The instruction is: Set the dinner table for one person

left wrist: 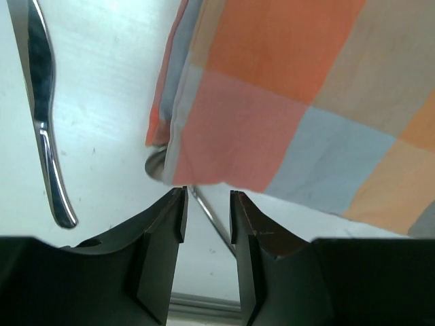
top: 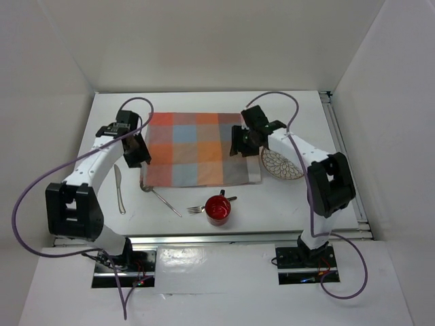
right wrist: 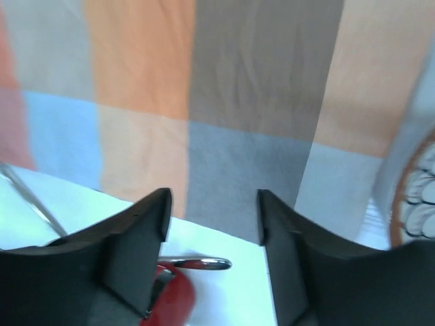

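Left pincer [left wrist: 206, 216] is raised above the table at the left edge of the checked cloth [left wrist: 285, 102]. Its jaws are parted by only a narrow gap and nothing is held. Bare white surface shows past the fingers [left wrist: 163, 238]. Right ahead of the tips, the cloth's near corner lies flat, and the bowl of a spoon [left wrist: 158, 165] peeks out from under it. The spoon's thin handle runs back along the gap, lying flat below the fingers and not gripped. Well off to this pincer's left lies a table knife [left wrist: 41, 115], clear of the cloth.

Over to the right pincer [right wrist: 212, 221]: it hangs above the cloth's right-hand near edge with jaws spread noticeably wider, and it is empty too. Below its tips sits a red cup [right wrist: 170, 299], with the shiny handle end of a fork [top: 196, 210] just beside it. Whether the fork rests on the cup, I cannot tell. To this pincer's right, a patterned plate [right wrist: 416, 204] sits hard against the cloth's edge.

The dinner table [top: 272, 204] spreads white and flat under both pincers. Its metal rail [top: 238, 236] runs behind them along the near edge.
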You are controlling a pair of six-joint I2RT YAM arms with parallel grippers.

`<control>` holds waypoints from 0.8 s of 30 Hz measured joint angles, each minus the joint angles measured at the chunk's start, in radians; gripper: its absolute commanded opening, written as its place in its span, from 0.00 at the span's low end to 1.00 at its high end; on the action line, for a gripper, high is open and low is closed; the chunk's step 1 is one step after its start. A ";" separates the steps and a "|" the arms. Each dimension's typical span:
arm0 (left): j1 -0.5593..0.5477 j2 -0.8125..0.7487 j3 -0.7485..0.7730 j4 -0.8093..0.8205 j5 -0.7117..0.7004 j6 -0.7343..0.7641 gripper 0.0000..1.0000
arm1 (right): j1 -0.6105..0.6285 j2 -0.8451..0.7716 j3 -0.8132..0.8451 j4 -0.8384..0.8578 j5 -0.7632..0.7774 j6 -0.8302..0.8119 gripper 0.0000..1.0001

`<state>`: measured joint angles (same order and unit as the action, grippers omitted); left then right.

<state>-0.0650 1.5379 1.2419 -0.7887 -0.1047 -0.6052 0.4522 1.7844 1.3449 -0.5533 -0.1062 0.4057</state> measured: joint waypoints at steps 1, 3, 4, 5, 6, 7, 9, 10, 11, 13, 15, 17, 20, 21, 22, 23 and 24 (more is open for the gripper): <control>-0.006 -0.028 -0.026 -0.001 0.000 -0.009 0.48 | 0.000 -0.026 0.017 -0.001 0.015 0.002 0.73; -0.017 -0.074 -0.077 -0.010 0.000 -0.032 0.50 | -0.012 -0.086 0.025 -0.001 0.036 0.023 0.75; -0.026 -0.094 -0.103 -0.014 0.000 -0.045 0.50 | -0.021 -0.126 0.017 -0.002 0.039 0.041 0.79; -0.033 -0.114 -0.124 -0.021 0.000 -0.056 0.53 | -0.040 -0.168 -0.005 0.003 0.041 0.061 0.79; -0.038 -0.134 -0.142 -0.024 0.001 -0.060 0.53 | -0.073 -0.222 -0.040 0.004 0.040 0.085 0.79; -0.044 -0.153 -0.156 -0.027 0.002 -0.065 0.54 | -0.112 -0.275 -0.079 0.000 0.041 0.109 0.79; -0.055 -0.193 -0.169 -0.030 0.006 -0.078 0.56 | -0.216 -0.385 -0.176 -0.005 0.048 0.164 0.81; -0.057 -0.205 -0.169 -0.028 0.008 -0.079 0.58 | -0.271 -0.430 -0.218 -0.017 0.055 0.190 0.81; -0.063 -0.218 -0.168 -0.020 0.013 -0.080 0.61 | -0.327 -0.468 -0.259 -0.031 0.057 0.217 0.82; -0.069 -0.227 -0.165 -0.014 0.021 -0.076 0.66 | -0.422 -0.527 -0.335 -0.052 0.051 0.269 0.83; -0.077 -0.227 -0.157 -0.008 0.028 -0.072 0.79 | -0.493 -0.566 -0.400 -0.072 0.030 0.317 0.89; -0.087 -0.226 -0.148 -0.002 0.037 -0.069 0.84 | -0.548 -0.593 -0.458 -0.078 0.011 0.345 0.92; -0.100 -0.222 -0.131 0.006 0.047 -0.050 0.86 | -0.605 -0.607 -0.526 -0.078 -0.018 0.395 0.93; -0.103 -0.221 -0.126 0.007 0.050 -0.047 0.86 | -0.613 -0.606 -0.541 -0.078 -0.023 0.407 0.93; -0.108 -0.219 -0.121 0.010 0.051 -0.044 0.86 | -0.618 -0.606 -0.556 -0.075 -0.029 0.417 0.93; -0.110 -0.217 -0.118 0.013 0.051 -0.038 0.86 | -0.621 -0.607 -0.571 -0.069 -0.034 0.426 0.93; -0.111 -0.215 -0.117 0.014 0.053 -0.029 0.86 | -0.621 -0.607 -0.584 -0.063 -0.038 0.435 0.93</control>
<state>-0.1757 1.3228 1.1248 -0.7742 -0.0521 -0.6346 -0.1684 1.1770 0.7609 -0.6163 -0.1440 0.8410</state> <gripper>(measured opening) 0.860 0.928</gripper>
